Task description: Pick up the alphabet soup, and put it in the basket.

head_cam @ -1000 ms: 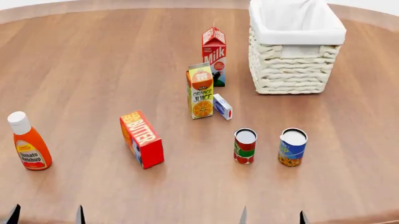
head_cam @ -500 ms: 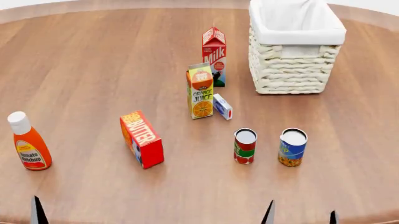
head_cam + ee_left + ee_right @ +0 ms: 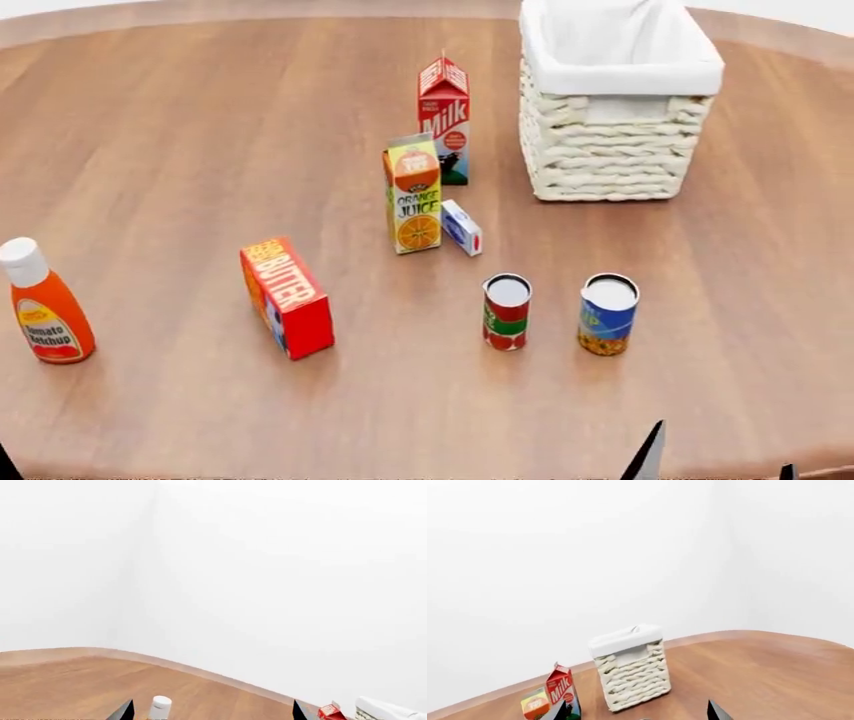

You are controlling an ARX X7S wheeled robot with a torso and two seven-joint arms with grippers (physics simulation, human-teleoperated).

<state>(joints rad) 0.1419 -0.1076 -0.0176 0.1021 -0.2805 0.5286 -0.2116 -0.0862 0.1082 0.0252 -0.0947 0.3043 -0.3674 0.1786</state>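
While both grippers gape apart, a red-and-green can (image 3: 506, 312) stands beside the alphabet soup (image 3: 607, 315).

My head view has shifted: every item on the worktop (image 3: 160, 150) now sits slightly further left in frame than half a second ago, the basket (image 3: 617, 150) and ketchup bottle (image 3: 40, 312) included. My right gripper (image 3: 715, 455) has moved right and risen; one dark fingertip (image 3: 649, 452) now stands taller at the lower edge. My left gripper has slid leftward, leaving only a sliver (image 3: 6, 464) at the corner.
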